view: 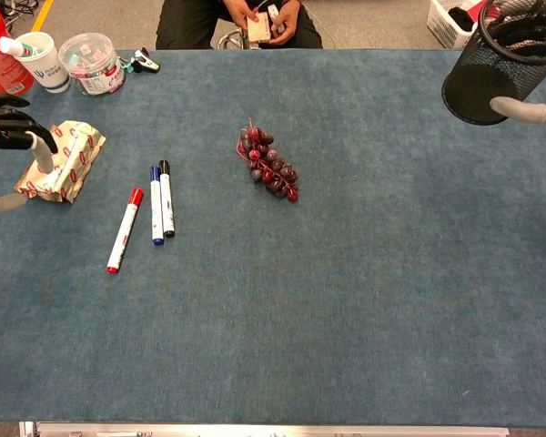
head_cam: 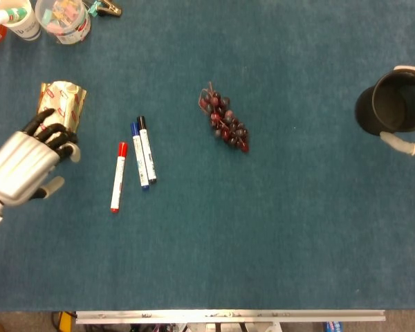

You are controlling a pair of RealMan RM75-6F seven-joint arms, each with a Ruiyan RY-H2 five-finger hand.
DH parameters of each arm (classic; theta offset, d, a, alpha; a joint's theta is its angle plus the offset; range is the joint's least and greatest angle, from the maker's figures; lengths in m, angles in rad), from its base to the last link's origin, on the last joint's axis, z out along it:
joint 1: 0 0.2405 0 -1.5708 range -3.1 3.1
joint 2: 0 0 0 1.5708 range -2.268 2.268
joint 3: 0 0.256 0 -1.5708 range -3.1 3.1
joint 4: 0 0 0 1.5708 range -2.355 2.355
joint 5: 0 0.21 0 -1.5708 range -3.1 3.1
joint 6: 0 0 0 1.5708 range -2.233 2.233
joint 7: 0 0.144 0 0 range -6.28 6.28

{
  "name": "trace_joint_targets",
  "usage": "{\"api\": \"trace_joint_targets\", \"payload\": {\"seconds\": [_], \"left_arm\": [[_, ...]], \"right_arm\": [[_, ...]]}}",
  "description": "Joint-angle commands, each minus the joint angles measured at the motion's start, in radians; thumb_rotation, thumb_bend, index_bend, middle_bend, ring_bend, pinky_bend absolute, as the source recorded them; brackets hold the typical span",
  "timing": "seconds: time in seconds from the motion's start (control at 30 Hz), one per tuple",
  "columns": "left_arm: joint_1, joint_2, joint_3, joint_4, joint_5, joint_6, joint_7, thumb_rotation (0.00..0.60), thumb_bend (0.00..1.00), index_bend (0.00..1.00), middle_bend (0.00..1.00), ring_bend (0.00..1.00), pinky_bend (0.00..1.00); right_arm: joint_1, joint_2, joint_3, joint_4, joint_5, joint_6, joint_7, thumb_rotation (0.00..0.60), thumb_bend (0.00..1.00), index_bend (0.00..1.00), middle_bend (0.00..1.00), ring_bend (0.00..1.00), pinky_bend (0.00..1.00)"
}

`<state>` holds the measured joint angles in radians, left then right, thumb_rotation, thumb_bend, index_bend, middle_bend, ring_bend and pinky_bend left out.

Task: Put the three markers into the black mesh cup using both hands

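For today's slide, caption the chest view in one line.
Right hand holds the black mesh cup aloft; three markers lie untouched beside grapes.

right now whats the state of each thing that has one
black mesh cup: lifted off the table, held, tilted, no markers in it
right robot hand: grips the cup
left robot hand: holds nothing, fingers apart, above the table's left edge
red-capped marker: capped, lying flat
blue-capped marker: capped, lying flat
black-capped marker: capped, lying flat beside the blue one
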<state>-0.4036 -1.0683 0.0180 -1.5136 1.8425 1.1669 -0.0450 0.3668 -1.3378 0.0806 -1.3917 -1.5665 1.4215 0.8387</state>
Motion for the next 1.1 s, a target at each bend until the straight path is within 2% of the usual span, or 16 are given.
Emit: {"api": "trace_joint_targets", "payload": {"seconds": [0.03,0.4,0.87,1.1], "left_arm": [[-0.052,-0.056,0.045,0.109,0.087,-0.006,-0.04,0.6,0.26,0.44,0.31,0.22,0.1],[-0.105,-0.168,0.134,0.322,0.212,0.082,-0.122,0.6,0.27,0.51,0.3,0.22,0.1],[-0.185,-0.256,0.195,0.417,0.258,0.075,-0.134,0.6,0.28,0.51,0.28,0.22,0.1],[-0.213,-0.298,0.212,0.463,0.262,0.074,-0.118,0.6,0.28,0.43,0.23,0.17,0.1]], "right_arm": [[-0.005,0.003,-0.006,-0.007,0.002,-0.008,-0.006,0.6,0.37,0.36,0.34,0.23,0.25],[-0.012,0.008,-0.012,-0.031,-0.001,-0.025,-0.022,0.6,0.37,0.36,0.35,0.23,0.25],[-0.016,0.011,-0.005,-0.042,0.001,-0.034,-0.034,0.6,0.37,0.37,0.35,0.23,0.25],[-0.022,0.013,-0.003,-0.036,0.003,-0.033,-0.03,0.6,0.37,0.37,0.35,0.23,0.25]]}}
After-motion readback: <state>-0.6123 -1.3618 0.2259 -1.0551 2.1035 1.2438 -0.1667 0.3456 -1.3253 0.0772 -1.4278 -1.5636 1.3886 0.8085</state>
